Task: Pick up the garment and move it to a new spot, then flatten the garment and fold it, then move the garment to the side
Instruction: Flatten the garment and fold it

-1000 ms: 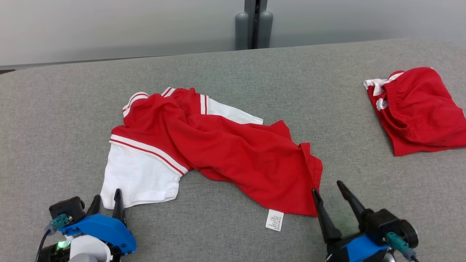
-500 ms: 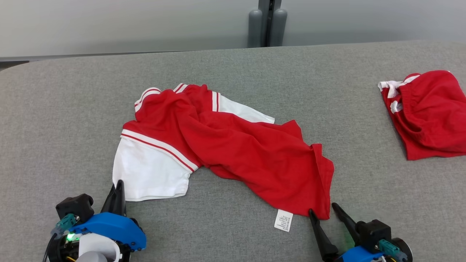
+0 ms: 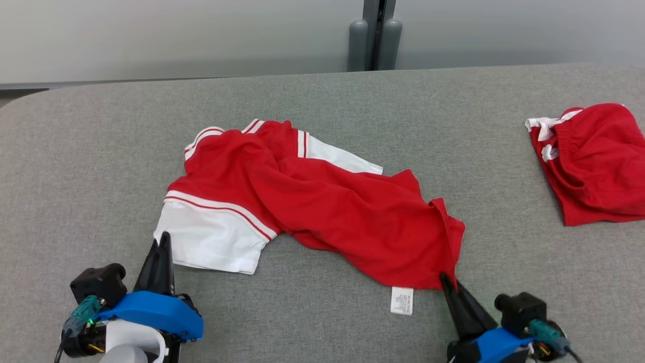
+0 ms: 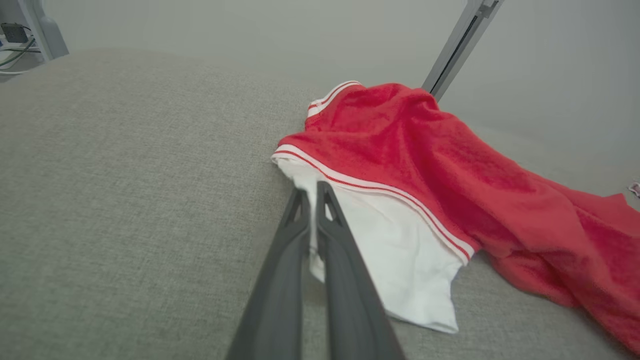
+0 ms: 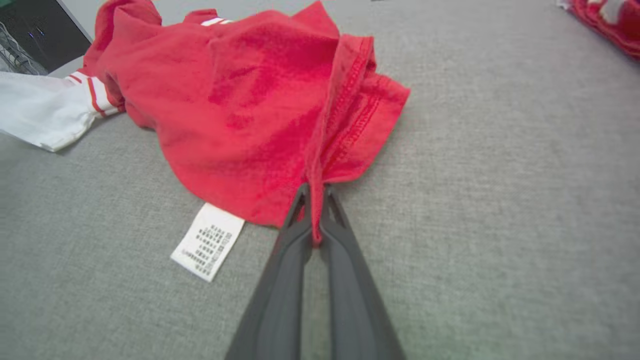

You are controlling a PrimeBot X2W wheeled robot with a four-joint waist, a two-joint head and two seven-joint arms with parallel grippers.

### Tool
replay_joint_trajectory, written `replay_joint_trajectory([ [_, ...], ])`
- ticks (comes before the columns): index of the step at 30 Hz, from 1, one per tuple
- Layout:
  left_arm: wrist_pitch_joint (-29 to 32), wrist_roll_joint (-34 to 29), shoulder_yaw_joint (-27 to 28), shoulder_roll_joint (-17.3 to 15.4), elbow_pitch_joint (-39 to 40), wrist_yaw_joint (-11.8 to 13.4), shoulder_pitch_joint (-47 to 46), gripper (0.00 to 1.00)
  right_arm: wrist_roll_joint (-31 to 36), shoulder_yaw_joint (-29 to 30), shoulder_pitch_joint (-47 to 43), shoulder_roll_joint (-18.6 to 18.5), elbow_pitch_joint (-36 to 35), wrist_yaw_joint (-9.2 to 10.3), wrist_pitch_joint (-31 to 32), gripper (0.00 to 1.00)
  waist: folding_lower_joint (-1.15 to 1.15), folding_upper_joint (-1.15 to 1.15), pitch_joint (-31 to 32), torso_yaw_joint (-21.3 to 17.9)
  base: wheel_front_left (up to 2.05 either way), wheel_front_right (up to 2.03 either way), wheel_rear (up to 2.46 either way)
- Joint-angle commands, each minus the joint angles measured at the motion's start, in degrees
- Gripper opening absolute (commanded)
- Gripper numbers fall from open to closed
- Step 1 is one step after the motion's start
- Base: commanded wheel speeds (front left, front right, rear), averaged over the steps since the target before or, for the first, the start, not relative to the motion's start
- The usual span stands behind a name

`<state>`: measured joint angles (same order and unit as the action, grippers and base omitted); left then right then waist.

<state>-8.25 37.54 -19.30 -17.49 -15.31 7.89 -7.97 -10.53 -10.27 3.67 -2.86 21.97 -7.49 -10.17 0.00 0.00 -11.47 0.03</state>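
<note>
Now that both pairs of fingers have come together, the garment (image 3: pixel 322 212) is held at its two near ends. One second ago the left gripper (image 3: pixel 162 243) and the right gripper (image 3: pixel 446 280) both stood open beside the cloth. The left one closed first, and the right one closed only just now.

In the left wrist view the left fingers (image 4: pixel 292 235) are shut with a thin strip of the white sleeve (image 3: pixel 211 242) between them, at the sleeve's outer edge. In the right wrist view the right fingers (image 5: pixel 290 250) pinch the stitched red hem (image 5: pixel 350 115) at its corner, just beside the white care label (image 3: pixel 401 301).

The garment itself lies crumpled in the middle of the grey surface (image 3: pixel 101 151), lifted only a little at the white sleeve's edge, and its shape looks almost the same as before. A second red garment (image 3: pixel 594 161) lies well apart at the right side.

I judge that the grasp is now complete, so the first step, picking up the garment and moving it to a new spot, can go on. Both grips are thin, on an edge only, so the cloth could slip out when the arms rise.
</note>
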Motion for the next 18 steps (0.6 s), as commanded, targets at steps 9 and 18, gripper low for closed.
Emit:
replay_joint_trajectory([
  [9,-1.5,-1.8,1.6,-3.3,10.9,1.0,-1.3,0.0,-3.7,2.6,4.2,-0.1,-13.1,-0.01,0.0,0.0,0.0,0.0,4.0,-1.6,0.0,0.0,0.0],
  [18,0.5,-4.3,4.5,-8.4,27.9,2.6,-5.3,0.0,-0.4,8.3,6.9,-0.1,-28.7,-0.01,5.2,0.0,0.0,0.0,8.5,-2.2,0.0,0.0,0.0],
])
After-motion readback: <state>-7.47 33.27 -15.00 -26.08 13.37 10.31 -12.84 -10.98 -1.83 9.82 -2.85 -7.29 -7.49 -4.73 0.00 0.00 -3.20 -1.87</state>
